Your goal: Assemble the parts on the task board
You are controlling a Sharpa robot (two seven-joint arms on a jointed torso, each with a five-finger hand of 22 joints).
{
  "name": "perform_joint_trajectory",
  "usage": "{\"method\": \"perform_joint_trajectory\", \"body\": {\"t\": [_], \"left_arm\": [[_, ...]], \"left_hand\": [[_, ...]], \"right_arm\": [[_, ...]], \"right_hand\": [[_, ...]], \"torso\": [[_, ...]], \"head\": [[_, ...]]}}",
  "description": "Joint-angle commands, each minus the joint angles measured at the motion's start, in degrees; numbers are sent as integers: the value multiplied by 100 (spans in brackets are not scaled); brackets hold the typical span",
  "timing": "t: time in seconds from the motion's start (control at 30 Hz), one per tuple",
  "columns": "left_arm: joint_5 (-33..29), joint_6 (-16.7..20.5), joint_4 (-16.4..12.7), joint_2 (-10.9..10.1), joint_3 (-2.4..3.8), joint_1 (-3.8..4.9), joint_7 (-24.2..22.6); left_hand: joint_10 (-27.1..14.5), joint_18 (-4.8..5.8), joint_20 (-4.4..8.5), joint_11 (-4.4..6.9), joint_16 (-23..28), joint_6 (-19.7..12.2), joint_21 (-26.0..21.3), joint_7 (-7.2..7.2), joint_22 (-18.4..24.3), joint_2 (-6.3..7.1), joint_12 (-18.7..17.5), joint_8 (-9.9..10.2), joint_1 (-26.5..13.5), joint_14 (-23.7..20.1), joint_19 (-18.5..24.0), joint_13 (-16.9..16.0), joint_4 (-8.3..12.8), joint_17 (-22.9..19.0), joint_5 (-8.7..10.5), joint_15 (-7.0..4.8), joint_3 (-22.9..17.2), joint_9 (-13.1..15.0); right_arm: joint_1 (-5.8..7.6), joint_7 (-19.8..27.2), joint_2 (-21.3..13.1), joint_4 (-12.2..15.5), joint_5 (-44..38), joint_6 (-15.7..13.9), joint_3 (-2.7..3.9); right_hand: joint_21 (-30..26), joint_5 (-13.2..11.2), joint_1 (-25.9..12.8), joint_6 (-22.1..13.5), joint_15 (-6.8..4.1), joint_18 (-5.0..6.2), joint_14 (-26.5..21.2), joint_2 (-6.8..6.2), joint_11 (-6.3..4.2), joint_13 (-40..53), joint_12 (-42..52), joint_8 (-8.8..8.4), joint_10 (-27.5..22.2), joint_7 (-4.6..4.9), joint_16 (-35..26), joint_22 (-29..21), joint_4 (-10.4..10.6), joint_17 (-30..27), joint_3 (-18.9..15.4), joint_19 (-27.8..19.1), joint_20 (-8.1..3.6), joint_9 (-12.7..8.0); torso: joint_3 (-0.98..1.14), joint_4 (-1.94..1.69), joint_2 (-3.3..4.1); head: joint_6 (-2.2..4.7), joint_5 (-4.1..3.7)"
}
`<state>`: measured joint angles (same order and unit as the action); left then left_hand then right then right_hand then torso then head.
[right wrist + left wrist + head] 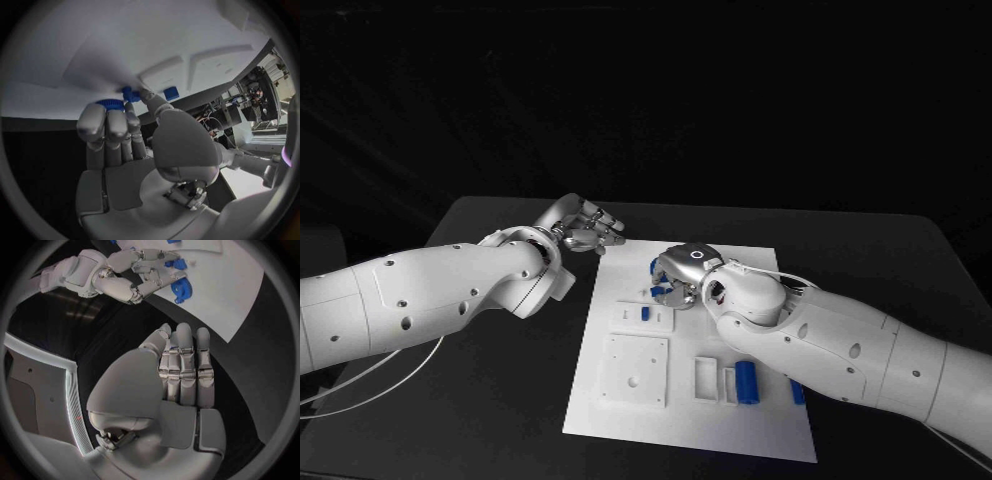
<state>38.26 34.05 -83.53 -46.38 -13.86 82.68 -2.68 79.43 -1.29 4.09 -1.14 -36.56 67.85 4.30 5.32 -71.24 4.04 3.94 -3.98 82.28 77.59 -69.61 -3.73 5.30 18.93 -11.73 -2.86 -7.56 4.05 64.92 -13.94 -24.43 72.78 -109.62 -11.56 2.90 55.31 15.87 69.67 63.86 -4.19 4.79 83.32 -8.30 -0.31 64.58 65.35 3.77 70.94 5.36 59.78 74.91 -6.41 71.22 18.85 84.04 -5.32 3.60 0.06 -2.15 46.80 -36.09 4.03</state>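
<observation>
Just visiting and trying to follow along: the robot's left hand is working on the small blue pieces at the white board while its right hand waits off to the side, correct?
Swapped. The head view shows the right hand at the blue parts on the task board; the left hand waits off to the side.

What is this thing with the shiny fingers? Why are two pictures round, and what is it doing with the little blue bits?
It is a robot with two white arms, each ending in a silver hand. The square picture comes from a camera on its head, looking down at a black table. The round pictures come from cameras at its wrists, just behind each hand.

On the table lies a white plate, the task board, with small blue parts on it.

The right hand reaches down to the board, and its fingertips are at a blue part. It seems to pinch it, though I cannot be sure. The left hand waits beside the board, fingers together, holding nothing.
</observation>
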Motion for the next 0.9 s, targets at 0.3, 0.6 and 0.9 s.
{"method": "perform_joint_trajectory", "body": {"t": [0.3,0.6,0.9], "left_arm": [[-33,12,-16,-6,5,16,-14],[-33,-24,-32,-27,5,18,7],[-32,-54,-49,-36,5,25,20]], "left_hand": [[-43,-57,-34,-2,34,-54,-27,1,4,-24,-14,21,-1,13,-23,8,-5,9,-14,32,13,-7],[-47,-58,-36,-2,38,-56,-28,1,6,-23,-13,20,-6,11,-21,7,-13,10,-22,33,13,-6],[-55,-58,-39,-7,43,-70,-31,4,10,-16,-14,22,-8,8,-17,7,-20,11,-18,36,15,-8]], "right_arm": [[-137,-12,-43,-78,63,368,-105],[-137,-17,-51,-77,69,455,-107],[-137,-122,-3,-90,50,210,-107]], "right_hand": [[-8,90,-223,129,9,-16,-31,38,-31,16,6,-24,-27,-53,-20,676,-93,-11,543,78,18,-4],[3,-44,-334,407,-25,-48,-34,116,-81,32,19,-19,-26,-138,-12,678,-29,-3,826,71,-19,3],[27,-43,-387,442,-35,-55,-22,32,-91,30,26,-21,7,-165,-15,681,84,-7,587,82,-32,2]], "torso": [[0,2,2],[-3,5,4],[-9,6,1]], "head": [[-6,-16],[-19,-4],[-12,-16]]}}
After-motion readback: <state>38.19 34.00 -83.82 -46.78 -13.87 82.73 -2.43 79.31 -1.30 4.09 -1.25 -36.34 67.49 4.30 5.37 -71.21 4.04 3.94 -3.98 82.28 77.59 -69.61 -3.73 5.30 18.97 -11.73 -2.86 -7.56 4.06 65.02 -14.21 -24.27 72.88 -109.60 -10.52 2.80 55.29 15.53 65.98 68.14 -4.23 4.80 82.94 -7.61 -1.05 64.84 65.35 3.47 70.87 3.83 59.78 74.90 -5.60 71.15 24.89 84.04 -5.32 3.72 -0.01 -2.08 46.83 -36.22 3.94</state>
